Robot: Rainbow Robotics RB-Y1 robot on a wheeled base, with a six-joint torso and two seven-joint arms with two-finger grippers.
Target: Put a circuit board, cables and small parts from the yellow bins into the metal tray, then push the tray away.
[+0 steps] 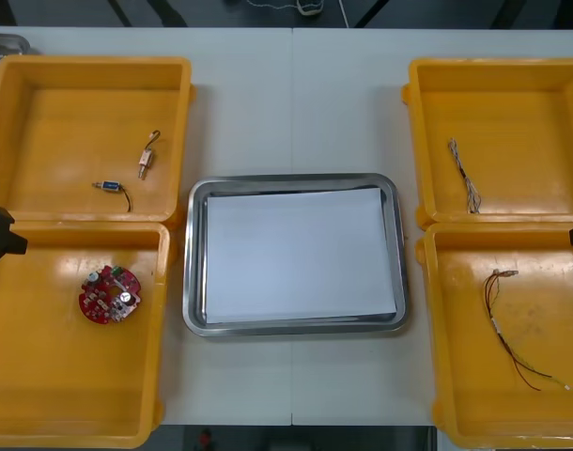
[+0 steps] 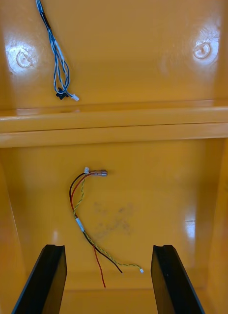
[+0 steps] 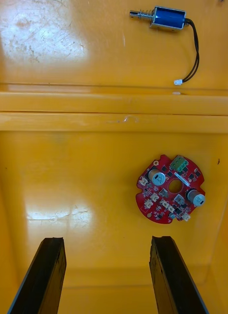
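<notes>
This appears to be a workshop or laboratory bench for electronics assembly: a plain light table (image 1: 291,103) carries four yellow bins (image 1: 89,66), set in pairs at both sides of a shiny metal tray (image 1: 194,254) that is white inside. The bins hold loose components, each kind sorted apart: a round red circuit board (image 1: 109,295), a twisted blue and white cable (image 1: 463,177), a red and yellow cable (image 2: 78,223) and small metal parts (image 1: 146,162). Beyond the far edge of the table there is a dark floor (image 1: 174,11) with a light cord (image 1: 301,6) lying on it.
</notes>
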